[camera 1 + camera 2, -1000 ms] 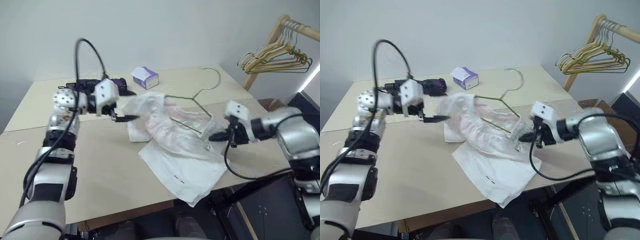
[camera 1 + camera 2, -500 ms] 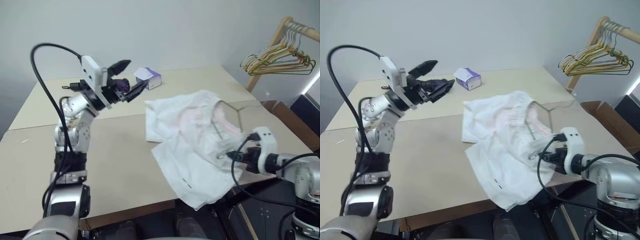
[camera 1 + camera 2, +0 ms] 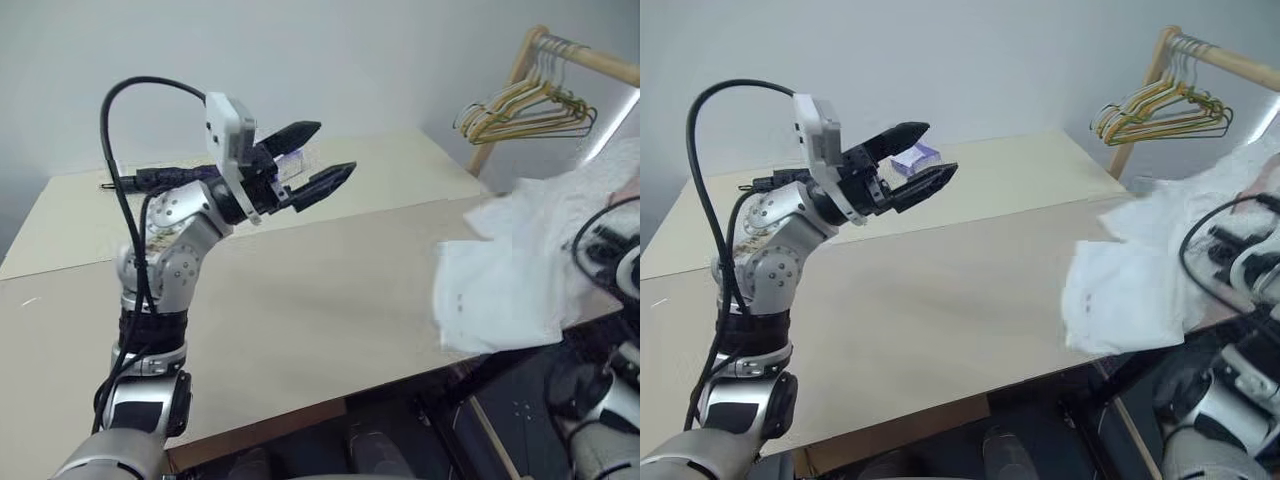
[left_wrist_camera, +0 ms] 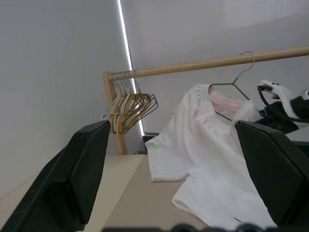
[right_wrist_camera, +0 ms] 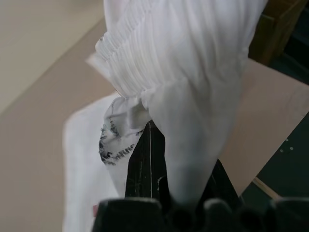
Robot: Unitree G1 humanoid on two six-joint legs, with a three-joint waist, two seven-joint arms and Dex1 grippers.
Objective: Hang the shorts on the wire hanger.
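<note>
Your right tool (image 5: 149,145) is pinched together on the shorts (image 4: 207,140), its black fingers buried in white cloth just under the gathered waistband. Your left tool (image 3: 305,160) stands wide apart with nothing in it, raised above the worktop (image 3: 300,290) and pointing toward the right side of the scene.

The shorts hang on the wire hanger (image 4: 231,89): in the left wrist view its grey wire runs through the waistband and its hook rises toward the wooden rail (image 4: 203,64), though you cannot tell from here whether the hook rests on the rail or merely sits in front of it. The lower legs of the shorts drape onto the right edge of the worktop. The bunched yellow and green hangers (image 3: 520,105) sit on the rail, apart from yours.

By the look of it, the threading is done and you are in the carrying step. Next, judge whether the hook has caught; if not, lift the hanger so the hook clears the rail and settles over it, and only then release the cloth. Watch that the waistband does not slide off the wire's shoulder while you pull on it.
</note>
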